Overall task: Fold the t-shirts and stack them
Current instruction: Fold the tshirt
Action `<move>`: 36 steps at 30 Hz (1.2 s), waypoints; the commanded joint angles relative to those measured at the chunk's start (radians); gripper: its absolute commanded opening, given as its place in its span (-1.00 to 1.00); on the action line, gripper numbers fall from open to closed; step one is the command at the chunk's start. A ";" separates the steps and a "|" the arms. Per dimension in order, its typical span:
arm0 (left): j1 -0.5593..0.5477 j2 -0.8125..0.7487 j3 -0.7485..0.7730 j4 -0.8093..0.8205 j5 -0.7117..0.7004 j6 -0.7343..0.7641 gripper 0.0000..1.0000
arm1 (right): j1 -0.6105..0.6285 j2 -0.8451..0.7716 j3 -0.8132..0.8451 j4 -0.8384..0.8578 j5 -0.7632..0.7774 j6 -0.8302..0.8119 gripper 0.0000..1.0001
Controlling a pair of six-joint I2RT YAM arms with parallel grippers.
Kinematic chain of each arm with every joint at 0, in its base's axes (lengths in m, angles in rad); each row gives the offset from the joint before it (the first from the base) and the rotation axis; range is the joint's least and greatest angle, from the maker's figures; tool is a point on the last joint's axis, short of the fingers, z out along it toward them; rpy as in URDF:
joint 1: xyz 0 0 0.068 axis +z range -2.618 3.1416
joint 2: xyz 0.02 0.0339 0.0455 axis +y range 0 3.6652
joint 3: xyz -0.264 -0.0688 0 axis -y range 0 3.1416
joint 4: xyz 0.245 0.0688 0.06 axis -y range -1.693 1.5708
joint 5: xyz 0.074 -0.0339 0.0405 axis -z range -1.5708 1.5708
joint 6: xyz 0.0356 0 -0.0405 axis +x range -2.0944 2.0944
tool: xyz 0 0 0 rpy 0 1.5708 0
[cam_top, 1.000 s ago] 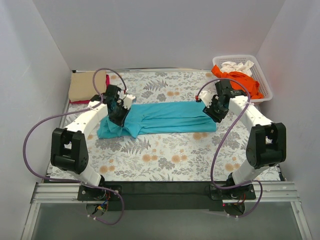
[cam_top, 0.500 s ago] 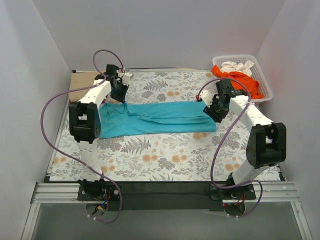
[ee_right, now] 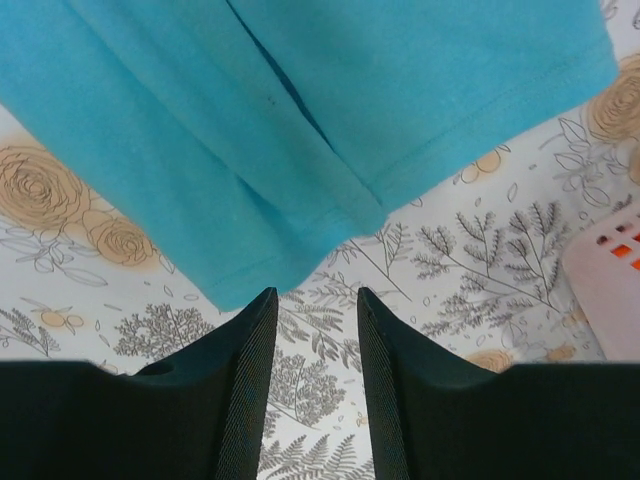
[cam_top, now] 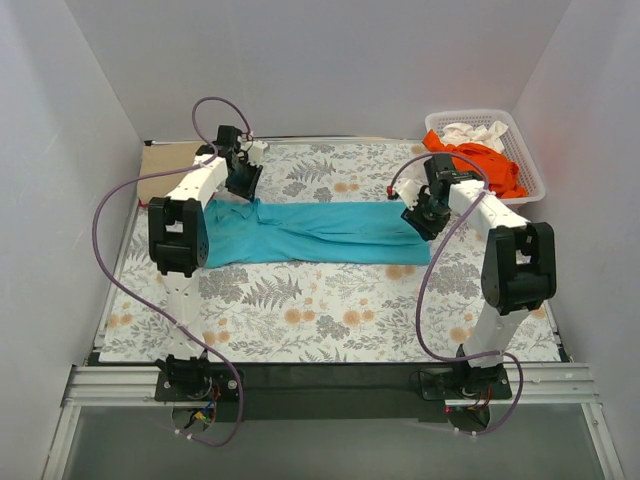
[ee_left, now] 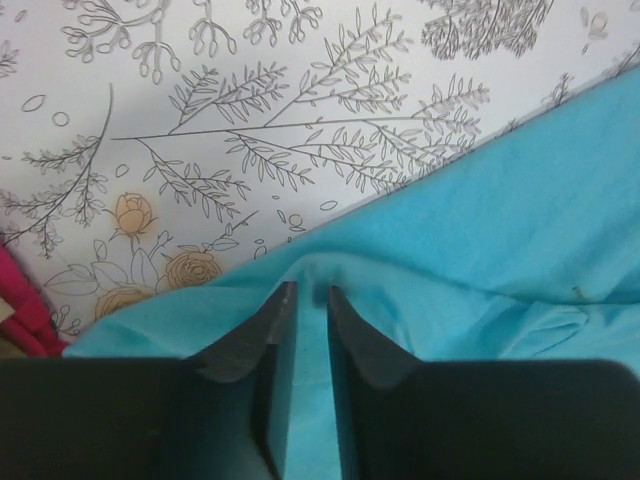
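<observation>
Turquoise t-shirt: it lies as a long flat band, left to right, across the far half of the floral table cloth; you can see lengthwise creases in it.
Left gripper: it sits over the table cloth's far left part, at the band's corner. The fingers are only a sliver apart, with a small peak of turquoise cloth at their tips. You cannot tell whether they pinch it or merely touch it.
Right gripper: the fingers stand moderately apart and hold nothing. Bare table cloth shows between them, and the band's right hem lies just beyond the tips.
Basket: this white lattice basket stands on the table cloth's far right corner. The orange t-shirt and white t-shirt are crumpled inside, and you can hardly read their outlines.
Tan t-shirt: it is at the table cloth's far left corner, partly hidden behind the left arm.
Magenta-red t-shirt: you get only a sliver, cut off at the left wrist view's edge.
</observation>
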 commanded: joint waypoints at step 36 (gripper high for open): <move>-0.117 -0.070 -0.112 0.027 0.118 -0.034 -0.53 | 0.019 0.180 0.105 0.111 0.025 0.089 -0.69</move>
